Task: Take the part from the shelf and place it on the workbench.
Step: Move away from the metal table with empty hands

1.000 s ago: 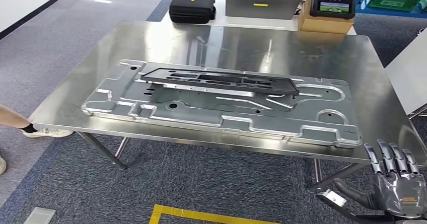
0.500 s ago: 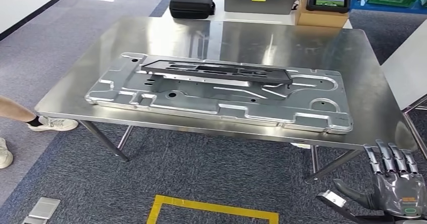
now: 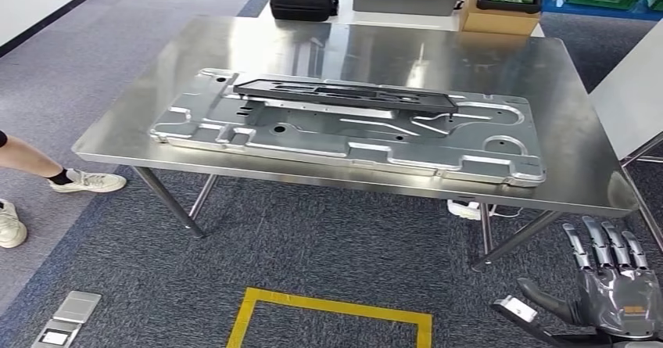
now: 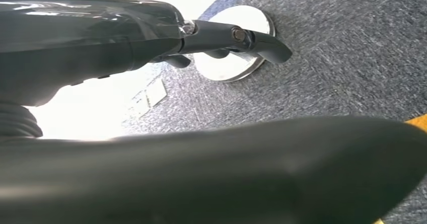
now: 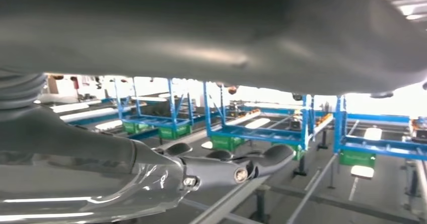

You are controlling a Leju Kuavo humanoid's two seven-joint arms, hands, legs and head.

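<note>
A long black flat frame-shaped metal part (image 3: 344, 96) lies on a large pressed silver sheet-metal panel (image 3: 344, 141), which spans most of the shiny steel tabletop (image 3: 375, 47). Bare margin runs along the tabletop's far edge and right end; the panel's near edge sits close to the front edge. Grey carpet floor (image 3: 313, 262) with a yellow tape outline (image 3: 328, 317) lies open before it. The right robot hand (image 3: 610, 285) hangs low beside the tabletop's near right corner, fingers spread, holding nothing. The left robot hand (image 4: 201, 38) is seen over carpet, its fingers extended and empty. A person's leg and white shoe (image 3: 86, 181) are cut off at the left edge.
</note>
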